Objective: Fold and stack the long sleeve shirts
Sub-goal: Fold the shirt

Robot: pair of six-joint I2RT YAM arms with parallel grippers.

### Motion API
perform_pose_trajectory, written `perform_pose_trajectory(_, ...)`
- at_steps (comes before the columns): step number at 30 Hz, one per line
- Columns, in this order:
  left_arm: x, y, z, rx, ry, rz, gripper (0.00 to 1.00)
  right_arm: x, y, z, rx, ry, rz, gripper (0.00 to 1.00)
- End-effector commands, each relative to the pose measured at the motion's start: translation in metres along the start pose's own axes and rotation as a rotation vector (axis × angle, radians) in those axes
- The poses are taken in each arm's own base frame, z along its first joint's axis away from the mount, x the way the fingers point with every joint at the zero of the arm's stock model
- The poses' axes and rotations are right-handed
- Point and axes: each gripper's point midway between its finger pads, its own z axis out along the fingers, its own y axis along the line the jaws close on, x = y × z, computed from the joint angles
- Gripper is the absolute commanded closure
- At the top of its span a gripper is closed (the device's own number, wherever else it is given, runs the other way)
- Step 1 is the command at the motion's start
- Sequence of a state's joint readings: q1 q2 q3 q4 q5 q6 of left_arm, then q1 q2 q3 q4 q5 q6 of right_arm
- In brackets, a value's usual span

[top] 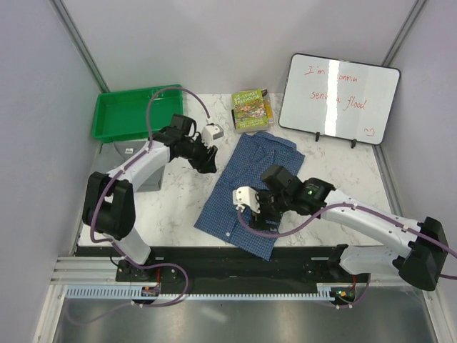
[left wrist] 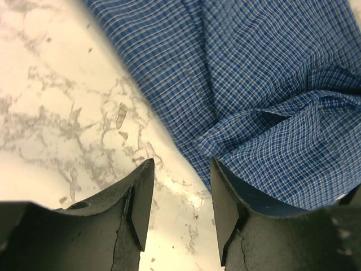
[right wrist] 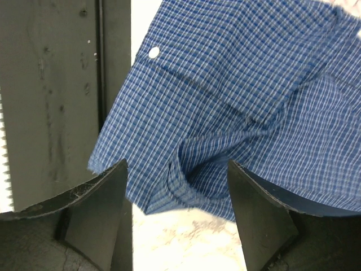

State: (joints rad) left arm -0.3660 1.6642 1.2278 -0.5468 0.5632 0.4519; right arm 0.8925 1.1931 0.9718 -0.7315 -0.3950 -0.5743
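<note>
Both empty: left claw [left wrist: 180, 169] half-open, right claw [right wrist: 177, 169] wide over blue checked cloth shirt [top: 246, 171]; matched edge grips seemed wisest.

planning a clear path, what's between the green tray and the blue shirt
In the top view, only the left gripper hangs between the tray and the shirt, jaws open, over bare marble table.

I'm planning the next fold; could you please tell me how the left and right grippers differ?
The left gripper is open narrowly; the right gripper is open wider. The left is over bare table beside the shirt; the right is over the shirt's near end. Mostly table shows between the left jaws; a cloth fold shows between the right ones. Both hold nothing.
</note>
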Motion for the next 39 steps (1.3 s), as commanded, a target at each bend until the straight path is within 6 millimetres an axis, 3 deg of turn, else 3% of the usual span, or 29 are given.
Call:
perform_pose_trajectory(1,-0.005,-0.001,-0.026,0.026,-0.068,-0.221,0.48,0.0,-0.017,0.023,0.118,0.021,-0.112,0.24)
perform_pose_trajectory(3,0.0,0.004,-0.033,0.0,-0.071,-0.226,0.48,0.012,-0.025,0.029,0.164,0.076,-0.125,0.27)
perform_pose_trajectory(6,0.005,0.001,-0.039,0.0,-0.071,-0.186,0.48,0.041,-0.052,0.027,0.281,0.197,-0.099,0.35)
perform_pose_trajectory(9,0.013,-0.012,-0.045,0.044,-0.062,-0.102,0.48,0.064,-0.089,-0.001,0.379,0.201,0.023,0.35)
perform_pose_trajectory(10,0.011,-0.022,-0.046,0.092,-0.075,-0.076,0.47,0.069,-0.091,-0.008,0.373,0.208,0.039,0.34)
perform_pose_trajectory(12,0.015,-0.034,-0.047,0.156,-0.065,-0.013,0.41,0.066,-0.103,-0.022,0.362,0.164,0.111,0.3)
perform_pose_trajectory(14,0.015,-0.046,-0.046,0.226,-0.056,0.031,0.25,0.061,-0.094,-0.026,0.286,0.115,0.185,0.28)
perform_pose_trajectory(17,0.009,-0.061,-0.029,0.278,-0.021,0.209,0.21,0.049,-0.1,-0.039,0.258,0.015,0.333,0.25)
perform_pose_trajectory(19,0.002,-0.075,-0.016,0.32,-0.018,0.337,0.2,0.052,-0.116,-0.04,0.258,-0.01,0.429,0.27)
perform_pose_trajectory(24,-0.004,-0.095,0.024,0.436,0.0,0.54,0.19,0.059,-0.155,-0.019,0.146,-0.074,0.781,0.46)
perform_pose_trajectory(27,-0.001,-0.105,0.047,0.483,0.022,0.652,0.18,0.053,-0.17,0.0,0.071,-0.113,0.859,0.51)
perform_pose_trajectory(32,-0.007,-0.104,0.073,0.506,0.062,0.633,0.18,0.04,-0.193,0.029,-0.003,-0.16,0.903,0.52)
perform_pose_trajectory(35,0.012,-0.1,0.078,0.496,0.133,0.6,0.18,0.046,-0.193,0.056,-0.031,-0.112,0.875,0.52)
perform_pose_trajectory(39,0.04,-0.112,0.076,0.537,0.184,0.517,0.2,0.065,-0.181,0.09,-0.104,-0.031,0.878,0.53)
